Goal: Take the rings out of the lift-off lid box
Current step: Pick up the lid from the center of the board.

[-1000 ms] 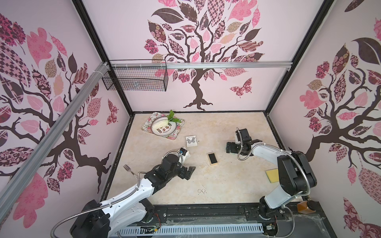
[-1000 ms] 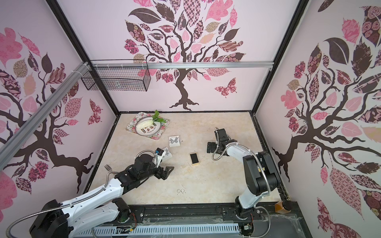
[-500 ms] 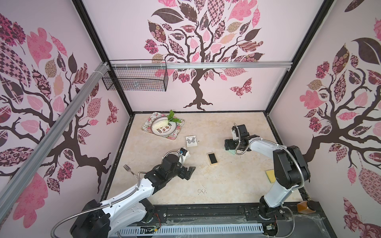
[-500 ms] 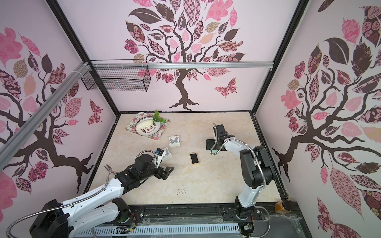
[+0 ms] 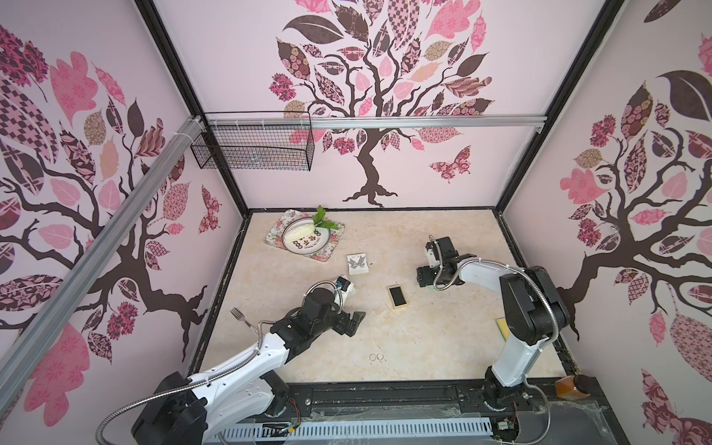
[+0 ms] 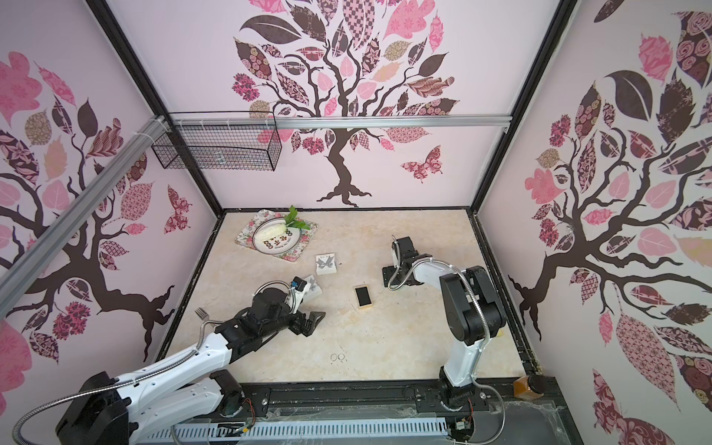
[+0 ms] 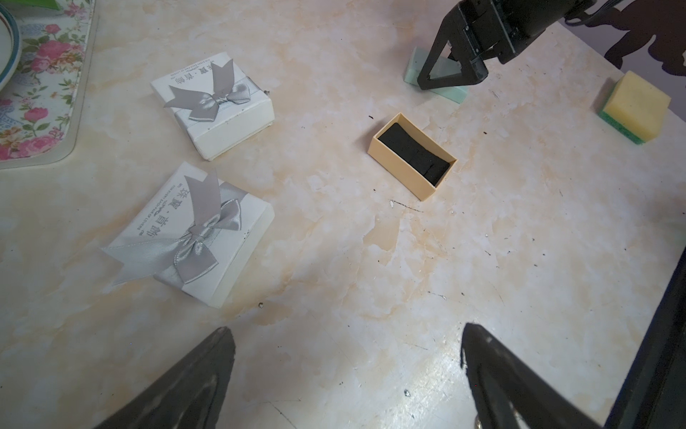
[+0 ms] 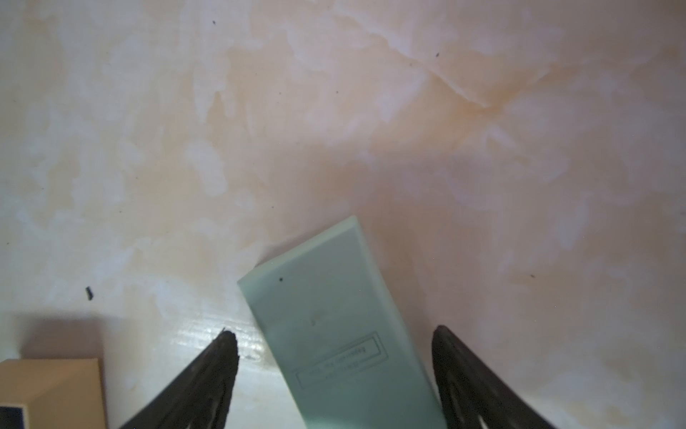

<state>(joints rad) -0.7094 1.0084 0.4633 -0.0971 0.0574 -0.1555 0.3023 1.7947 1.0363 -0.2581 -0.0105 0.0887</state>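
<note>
The lift-off lid box [image 5: 397, 297] [image 6: 364, 297] [image 7: 414, 156] stands open mid-table, tan with a black insert in which no ring shows. Its pale green lid [image 8: 341, 327] [image 7: 438, 78] lies flat to the right of it. My right gripper [image 8: 334, 334] [image 5: 424, 275] [image 6: 389, 275] straddles the lid, open, with a gap at each fingertip. Two thin silvery rings [image 5: 376, 357] [image 6: 339, 357] lie side by side on the table near the front edge. My left gripper [image 7: 345, 334] [image 5: 352, 321] hovers open and empty to the left of the box.
Two white gift boxes with grey bows [image 7: 219, 111] [image 7: 193, 237] sit left of the tan box. At the back left is a floral tray [image 5: 277, 235] carrying a plate. A fork [image 5: 240, 316] lies by the left wall and a yellow sponge [image 7: 634, 107] by the right one.
My right gripper has shifted slightly left over the green lid and its jaws have narrowed around it. The left arm has not moved.
</note>
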